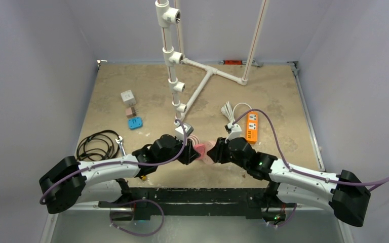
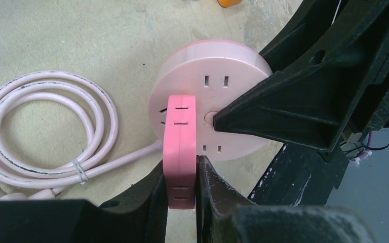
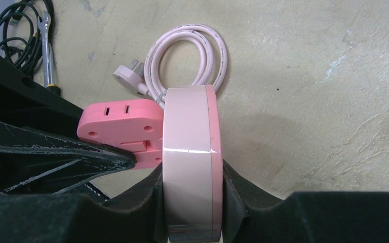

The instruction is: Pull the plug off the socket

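Note:
A round pale pink socket (image 2: 218,71) is held on edge just above the table, and its rim also shows in the right wrist view (image 3: 192,167). A darker pink plug adapter (image 2: 181,147) sits plugged into its face; it also shows in the right wrist view (image 3: 121,126). My left gripper (image 2: 182,192) is shut on the plug. My right gripper (image 3: 192,197) is shut on the socket's rim. In the top view the two grippers meet at the pink pieces (image 1: 201,151). The socket's pink cord (image 2: 45,131) lies coiled on the table.
An orange power strip (image 1: 252,126) with a white cord lies right of centre. A white PVC pipe frame (image 1: 174,66) stands at the back. A white cube adapter (image 1: 127,96), a blue adapter (image 1: 135,122) and a black cable coil (image 1: 97,145) lie on the left.

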Available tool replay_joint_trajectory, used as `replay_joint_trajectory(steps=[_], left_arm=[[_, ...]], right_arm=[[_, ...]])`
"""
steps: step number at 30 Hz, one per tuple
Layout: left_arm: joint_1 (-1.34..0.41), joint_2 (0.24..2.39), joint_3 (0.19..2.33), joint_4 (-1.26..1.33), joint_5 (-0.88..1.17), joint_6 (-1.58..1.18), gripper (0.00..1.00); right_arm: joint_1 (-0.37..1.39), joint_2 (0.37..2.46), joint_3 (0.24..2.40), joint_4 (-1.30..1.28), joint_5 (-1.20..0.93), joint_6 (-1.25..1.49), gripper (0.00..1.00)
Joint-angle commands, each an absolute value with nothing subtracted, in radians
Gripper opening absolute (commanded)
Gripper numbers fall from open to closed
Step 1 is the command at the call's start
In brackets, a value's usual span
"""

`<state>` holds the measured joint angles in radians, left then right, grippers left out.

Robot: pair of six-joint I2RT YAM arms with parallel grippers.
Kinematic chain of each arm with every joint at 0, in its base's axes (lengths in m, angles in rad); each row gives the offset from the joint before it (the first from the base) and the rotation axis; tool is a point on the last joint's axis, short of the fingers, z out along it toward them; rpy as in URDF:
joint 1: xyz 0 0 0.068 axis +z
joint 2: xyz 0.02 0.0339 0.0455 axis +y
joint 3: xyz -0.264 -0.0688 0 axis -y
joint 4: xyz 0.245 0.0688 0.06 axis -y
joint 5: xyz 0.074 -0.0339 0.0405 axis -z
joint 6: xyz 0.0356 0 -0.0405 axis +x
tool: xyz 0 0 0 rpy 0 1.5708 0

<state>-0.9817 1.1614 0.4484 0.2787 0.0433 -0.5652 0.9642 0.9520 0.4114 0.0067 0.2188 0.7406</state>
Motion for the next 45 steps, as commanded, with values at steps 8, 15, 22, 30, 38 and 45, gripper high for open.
replay_joint_trajectory(steps=[8,15,22,30,38,45], left_arm=[[-0.956,1.141,0.476,0.157,-0.119,-0.569,0.0],[-0.942,1.16,0.475,0.2,-0.087,-0.577,0.0],[-0.938,1.139,0.48,0.194,-0.086,-0.57,0.0],[-0.86,1.088,0.492,0.119,-0.073,-0.546,0.0],[-0.646,1.019,0.509,0.023,-0.015,-0.516,0.0],[-0.461,1.027,0.571,-0.051,0.059,-0.559,0.0]], right_arm=[[0.953,0.944,0.431,-0.091,0.337,0.733,0.0],[0.952,0.93,0.428,-0.093,0.334,0.73,0.0],[0.952,0.924,0.423,-0.091,0.335,0.727,0.0],[0.952,0.881,0.448,-0.135,0.368,0.722,0.0],[0.92,0.814,0.543,-0.293,0.532,0.682,0.0],[0.658,0.794,0.623,-0.248,0.355,0.562,0.0]])
